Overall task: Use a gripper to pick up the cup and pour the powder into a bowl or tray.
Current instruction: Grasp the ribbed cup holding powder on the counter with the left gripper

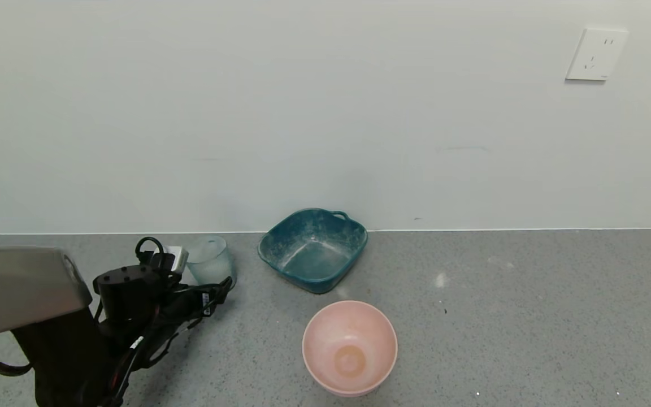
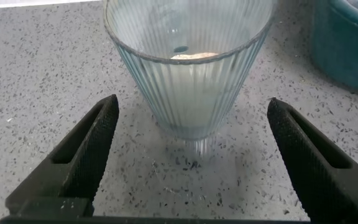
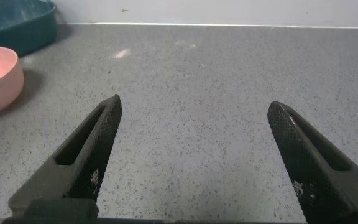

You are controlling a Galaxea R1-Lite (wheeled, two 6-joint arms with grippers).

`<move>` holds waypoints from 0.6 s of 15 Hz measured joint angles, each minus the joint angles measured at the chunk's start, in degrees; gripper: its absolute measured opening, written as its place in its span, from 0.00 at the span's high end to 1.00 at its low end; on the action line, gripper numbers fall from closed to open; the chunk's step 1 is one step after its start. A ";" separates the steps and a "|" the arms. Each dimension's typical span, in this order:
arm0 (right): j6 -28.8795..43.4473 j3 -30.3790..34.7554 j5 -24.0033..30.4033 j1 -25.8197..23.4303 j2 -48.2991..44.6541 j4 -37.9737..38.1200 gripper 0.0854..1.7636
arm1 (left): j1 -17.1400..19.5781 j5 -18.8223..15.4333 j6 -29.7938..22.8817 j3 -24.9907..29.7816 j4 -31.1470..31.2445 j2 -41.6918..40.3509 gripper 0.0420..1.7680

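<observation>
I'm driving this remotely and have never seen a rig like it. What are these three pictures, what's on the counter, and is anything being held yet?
This is a robot with two arms, each ending in a two-fingered tool. The wide picture comes from a camera on its head, looking down at a grey speckled counter against a white wall. The other two come from cameras on the wrists, so the black prongs at their edges are that arm's own fingers.

In the head view the left tool is beside the cup, a ribbed translucent tumbler. The left wrist view shows its fingers open on either side of the cup, not touching it, with pale powder inside. Nothing is held yet.

Farther right sit the teal basin, dusty inside, and a pink bowl nearer the robot. The right tool is open over bare counter.
</observation>
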 joint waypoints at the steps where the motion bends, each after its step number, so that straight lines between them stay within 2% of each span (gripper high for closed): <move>1: 0.00 0.00 0.00 0.00 0.00 0.00 0.03 | 0.00 -0.05 0.00 0.04 -1.46 0.90 0.03; 6: 0.00 0.00 -0.02 0.00 0.00 0.00 0.03 | 0.00 -0.52 -1.46 -1.18 -5.24 4.18 0.03; 9: 0.00 0.00 0.00 0.00 0.00 0.00 0.03 | 0.05 -0.20 -1.57 -2.78 -5.46 5.71 0.03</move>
